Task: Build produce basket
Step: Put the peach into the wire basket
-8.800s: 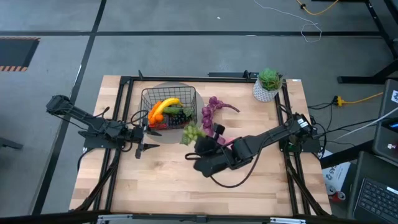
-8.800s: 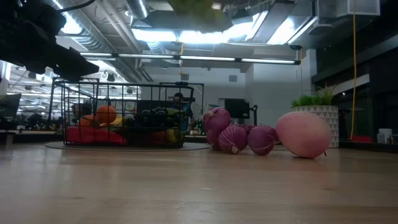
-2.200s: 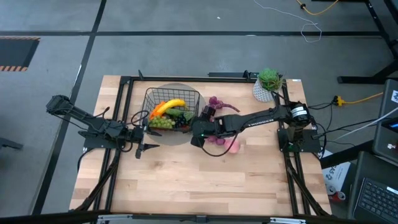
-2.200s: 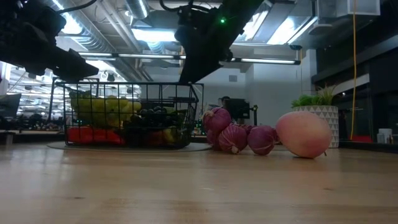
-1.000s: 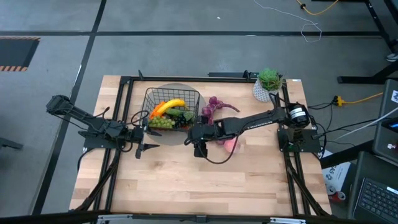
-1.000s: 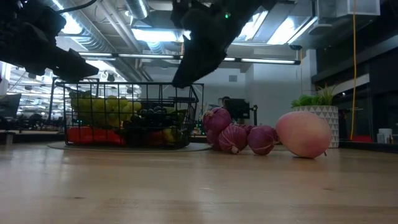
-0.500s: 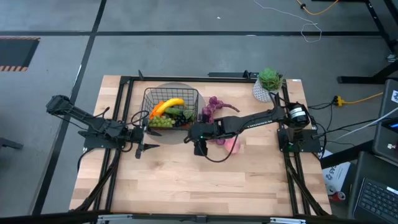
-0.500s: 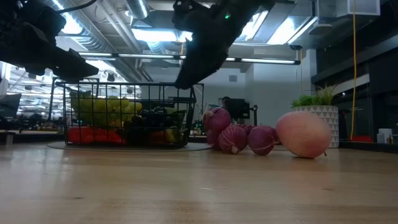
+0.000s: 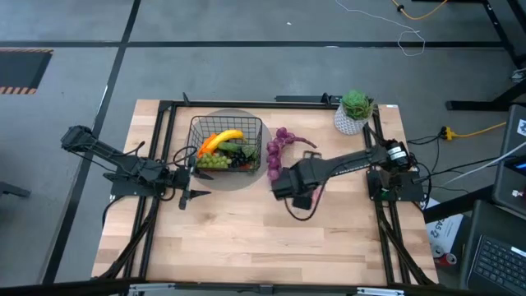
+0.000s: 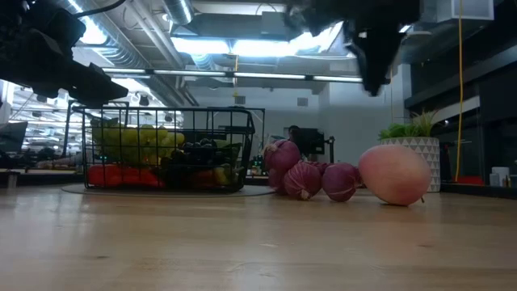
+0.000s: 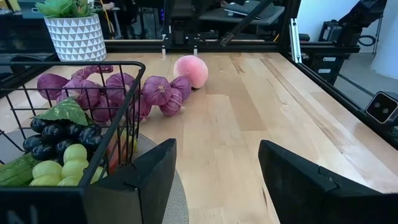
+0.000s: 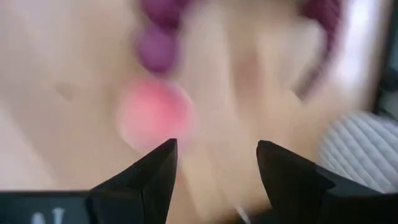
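While the black wire-mesh basket (image 9: 227, 141) is seen on a grey round mat (image 9: 246, 177) at the back-left of the wooden desk (image 9: 246, 238), it is already filled: yellow banana (image 9: 224, 136), orange piece (image 9: 203, 150), green grapes (image 9: 214, 162), dark grapes (image 11: 53, 134), red chillies (image 10: 121, 175). Open grid sides, contents visible through the mesh. A purple string of bulbs (image 9: 277, 146) is laid on the desk just beside the basket's right side; the pink peach (image 11: 190, 70) is set near its end. The right end effector (image 12: 213, 163) is held above the peach, fingers spread, nothing pinched. The left end effector (image 11: 214, 168) is parked by the basket's left side, fingers spread, empty. A potted plant (image 9: 354, 111) is placed at the back-right corner.
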